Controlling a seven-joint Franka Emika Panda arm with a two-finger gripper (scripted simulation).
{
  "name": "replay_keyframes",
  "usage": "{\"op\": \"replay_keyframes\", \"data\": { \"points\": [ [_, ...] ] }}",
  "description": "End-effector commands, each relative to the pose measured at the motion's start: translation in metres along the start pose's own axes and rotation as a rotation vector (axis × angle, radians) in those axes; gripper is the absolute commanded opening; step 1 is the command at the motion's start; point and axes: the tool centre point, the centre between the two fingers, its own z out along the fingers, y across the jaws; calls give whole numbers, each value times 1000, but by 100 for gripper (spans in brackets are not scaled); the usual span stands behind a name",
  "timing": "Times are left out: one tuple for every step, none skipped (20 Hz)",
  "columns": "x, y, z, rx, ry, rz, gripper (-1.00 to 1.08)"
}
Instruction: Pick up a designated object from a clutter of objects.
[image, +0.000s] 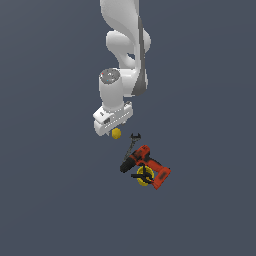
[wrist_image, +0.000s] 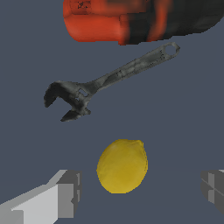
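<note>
Lemon (wrist_image: 122, 166) sits on the desk between the wide-open, empty pincer (wrist_image: 140, 192) fingers, clear of the wrench (wrist_image: 105, 81) and drill (image: 145, 166). Looks pre-grasp; next it should descend and close.

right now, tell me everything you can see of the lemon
The lemon is small, plain yellow and roughly round, with a slight nub at one end and a smooth matte skin. It lies on the dark floor, apart from the wrench and the drill. It sits between the fingers of the open gripper; neither finger touches it. In the exterior view it shows just below the gripper, to the upper left of the clutter.
</note>
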Motion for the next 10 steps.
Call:
{"op": "replay_keyframes", "data": {
  "points": [
    [-7,-4,6,0,-1,-27,100],
    [-9,-5,8,0,-2,-35,100],
    [-11,-6,10,0,-2,-42,100],
    [-12,-6,11,1,-3,-48,100],
    [-14,-7,13,1,-3,-52,100],
    [-15,-8,13,1,-3,-56,100],
    [-15,-8,14,1,-3,-59,100],
    [-16,-8,14,1,-4,-60,100],
    [-16,-8,15,1,-4,-61,100],
    [-15,-8,14,1,-4,-57,100]
  ]
}}
